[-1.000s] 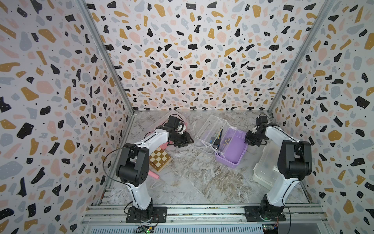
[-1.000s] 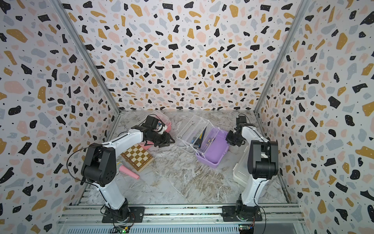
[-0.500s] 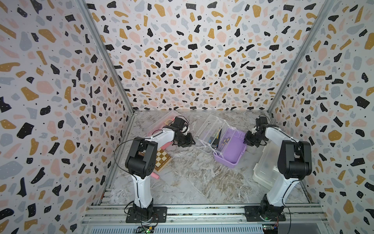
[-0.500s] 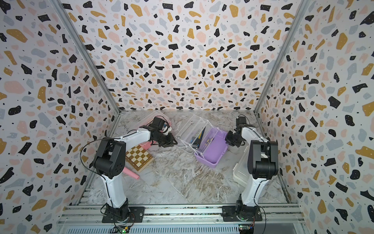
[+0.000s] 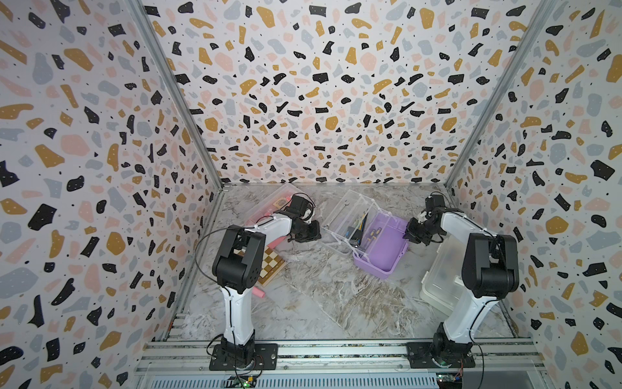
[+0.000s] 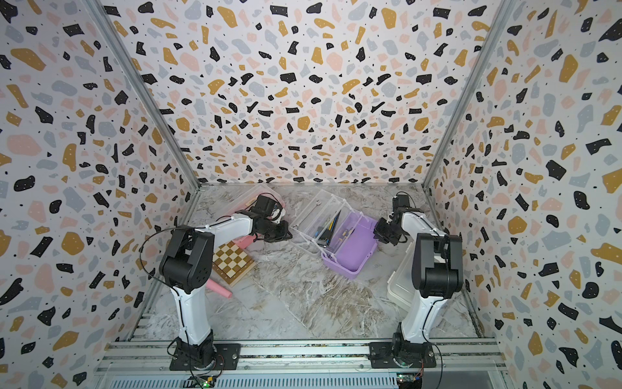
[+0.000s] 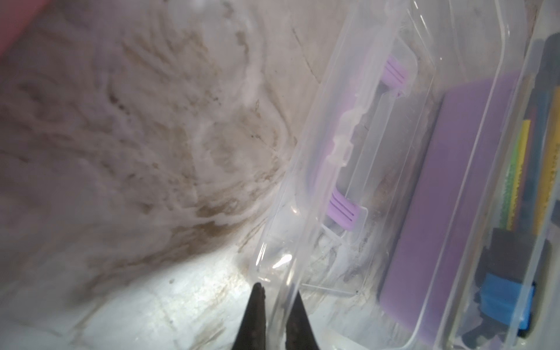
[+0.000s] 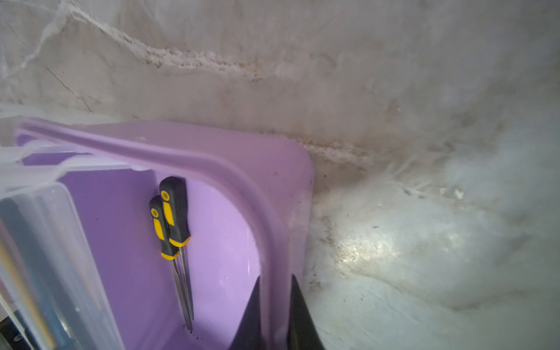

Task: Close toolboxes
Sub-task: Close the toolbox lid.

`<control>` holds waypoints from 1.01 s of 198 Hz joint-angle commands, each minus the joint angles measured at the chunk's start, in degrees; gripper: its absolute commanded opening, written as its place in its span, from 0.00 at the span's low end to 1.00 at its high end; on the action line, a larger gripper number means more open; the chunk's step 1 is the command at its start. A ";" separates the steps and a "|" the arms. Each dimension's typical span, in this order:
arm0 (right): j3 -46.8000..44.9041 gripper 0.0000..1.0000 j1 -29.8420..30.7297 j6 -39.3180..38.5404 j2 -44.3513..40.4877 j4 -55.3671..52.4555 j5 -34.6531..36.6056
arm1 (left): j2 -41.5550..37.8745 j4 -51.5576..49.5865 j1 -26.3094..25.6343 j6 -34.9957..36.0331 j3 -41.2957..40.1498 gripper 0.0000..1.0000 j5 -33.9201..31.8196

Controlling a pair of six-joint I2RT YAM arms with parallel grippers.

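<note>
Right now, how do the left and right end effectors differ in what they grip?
The left end effector pinches the clear lid by its edge; the right end effector pinches the purple base by its rim. The left end effector is nearer the chessboard, the right end effector nearer the white box. Both are shut on the same open toolbox.
</note>
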 commanded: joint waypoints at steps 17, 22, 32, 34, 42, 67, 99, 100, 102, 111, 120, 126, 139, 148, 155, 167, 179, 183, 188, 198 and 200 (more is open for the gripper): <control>-3.13 0.19 0.75 4.66 -5.57 6.01 -10.58 | -2.10 0.32 -0.34 3.50 1.60 0.00 -2.74; -3.81 0.24 0.83 5.29 -6.04 6.84 -11.02 | -2.82 -0.06 -0.28 4.14 1.73 0.00 -3.59; -5.15 0.31 0.98 6.10 -7.10 8.19 -11.45 | -4.27 -0.55 -0.37 5.38 1.85 0.00 -5.28; -5.39 0.32 0.94 6.22 -7.37 8.31 -11.51 | -4.54 -0.73 -0.41 5.68 1.92 0.00 -5.62; -6.66 0.34 1.01 6.76 -8.26 9.08 -11.63 | -5.55 -1.52 -0.48 6.89 2.29 0.00 -6.85; -11.35 0.32 1.56 10.06 -10.48 14.21 -13.33 | -7.12 -4.43 -0.59 10.60 4.74 0.00 -9.13; -13.32 0.29 4.73 12.73 -9.44 18.87 -13.66 | -7.81 -6.73 -0.70 13.03 8.57 0.00 -8.07; -13.34 0.29 4.81 12.77 -9.40 19.03 -13.62 | -7.90 -6.77 -0.69 13.10 8.63 0.00 -7.90; -13.35 0.29 5.08 12.94 -9.26 19.40 -13.65 | -8.02 -6.83 -0.69 13.26 8.76 0.00 -7.66; -13.51 0.29 5.93 13.80 -8.78 20.66 -13.54 | -8.63 -7.34 -0.92 13.56 9.46 0.00 -6.85; -13.53 0.28 6.88 14.51 -8.35 21.88 -13.15 | -9.38 -7.62 -1.03 13.77 10.02 0.00 -5.66; -13.53 0.28 7.47 14.82 -8.04 22.54 -13.01 | -9.83 -7.86 -1.12 13.80 10.38 0.00 -4.42; -13.27 0.27 8.58 15.28 -7.12 23.34 -12.47 | -11.11 -8.31 -1.54 13.80 11.16 0.00 -2.47; -13.18 0.27 9.25 15.62 -6.54 24.14 -12.35 | -11.95 -8.75 -2.03 13.98 11.56 0.00 -1.52; -13.26 0.27 9.68 15.93 -6.17 24.66 -12.09 | -12.65 -9.19 -2.49 14.15 11.85 0.00 -0.82; -13.48 0.26 10.43 16.76 -5.23 26.23 -12.23 | -13.88 -9.94 -3.43 14.60 11.78 0.00 -0.26; -13.53 0.26 11.14 17.69 -4.32 27.54 -12.56 | -15.34 -10.84 -4.72 15.38 11.41 0.00 -0.62; -13.53 0.26 11.40 17.93 -4.00 27.83 -12.65 | -15.83 -11.14 -5.17 15.65 11.19 0.00 -0.89; -13.45 0.26 11.75 18.20 -3.67 28.20 -12.69 | -16.47 -11.41 -5.80 15.95 10.84 0.00 -1.38; -13.35 0.26 12.44 18.44 -3.40 28.67 -12.54 | -17.71 -11.97 -7.00 16.63 10.18 0.00 -2.13; -13.35 0.25 12.55 18.51 -3.32 28.75 -12.46 | -17.92 -12.09 -7.26 16.76 10.12 0.00 -2.29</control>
